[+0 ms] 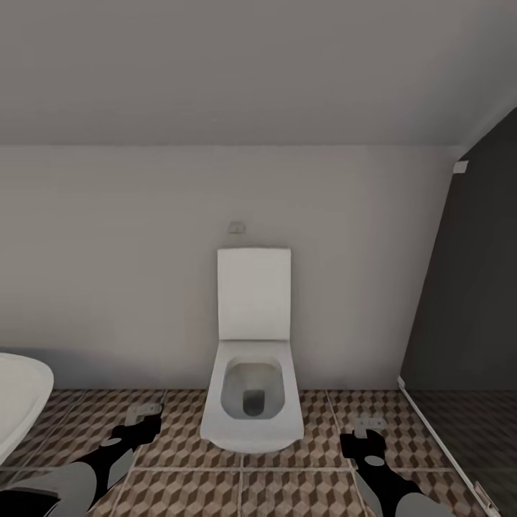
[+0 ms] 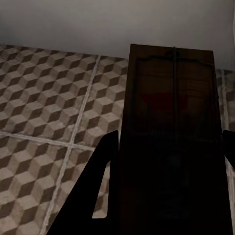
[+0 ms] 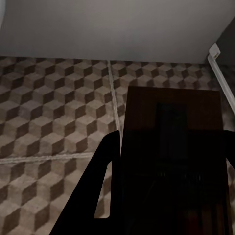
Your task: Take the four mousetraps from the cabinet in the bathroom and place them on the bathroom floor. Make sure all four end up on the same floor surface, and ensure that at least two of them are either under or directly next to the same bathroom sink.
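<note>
Each of my grippers is shut on a mousetrap. In the head view the left gripper [image 1: 141, 425] holds a small mousetrap [image 1: 144, 411] low over the cube-patterned bathroom floor [image 1: 179, 495], left of the toilet. The right gripper [image 1: 365, 439] holds another mousetrap [image 1: 370, 424] to the toilet's right. Seen from the left wrist, a dark flat board, the mousetrap [image 2: 171, 88], with a wire bar and a faint red spot, sits between the fingers of the left gripper [image 2: 169, 152]. The right wrist view has a mousetrap [image 3: 171, 112] clamped in the right gripper [image 3: 171, 156]. The cabinet is out of view, and only the sink's rim shows.
A white toilet [image 1: 251, 402] with its lid up stands straight ahead against the grey wall. A white rounded rim [image 1: 18, 406] juts in at the far left. A dark glass panel [image 1: 467, 287] with a floor rail [image 1: 438, 438] closes off the right side.
</note>
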